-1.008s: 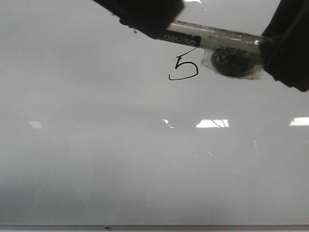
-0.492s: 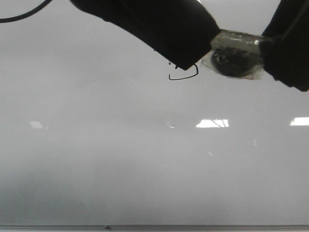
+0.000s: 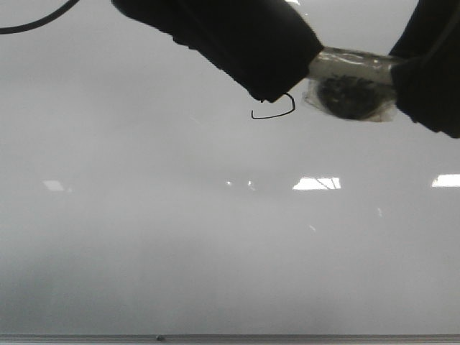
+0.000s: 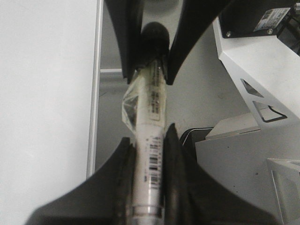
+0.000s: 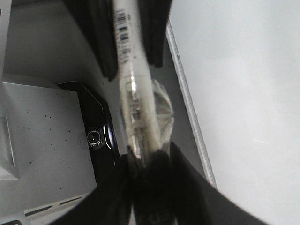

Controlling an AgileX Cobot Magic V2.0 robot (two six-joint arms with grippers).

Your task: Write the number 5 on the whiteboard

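Note:
The whiteboard (image 3: 215, 244) fills the front view. On it, only the lower curve of the number 5 (image 3: 277, 113) shows; my left arm hides its top. A white marker (image 3: 352, 65) spans between both grippers above the board. My left gripper (image 3: 302, 61) (image 4: 149, 137) is shut on the barcoded barrel (image 4: 151, 112). My right gripper (image 3: 402, 72) (image 5: 150, 157) is shut on the marker's black end. Crumpled clear tape with a dark smudge (image 3: 351, 97) hangs from the marker.
The board's grey frame edge (image 3: 230, 337) runs along the near side, and bright light reflections (image 3: 316, 183) lie across the board. The wrist views show grey-white robot housings (image 4: 253, 75) and a black camera unit (image 5: 96, 138) beyond the board edge (image 5: 187, 93).
My left gripper slid along the marker toward the right gripper and covers the barrel and the top of the 5. The right gripper stayed in place.

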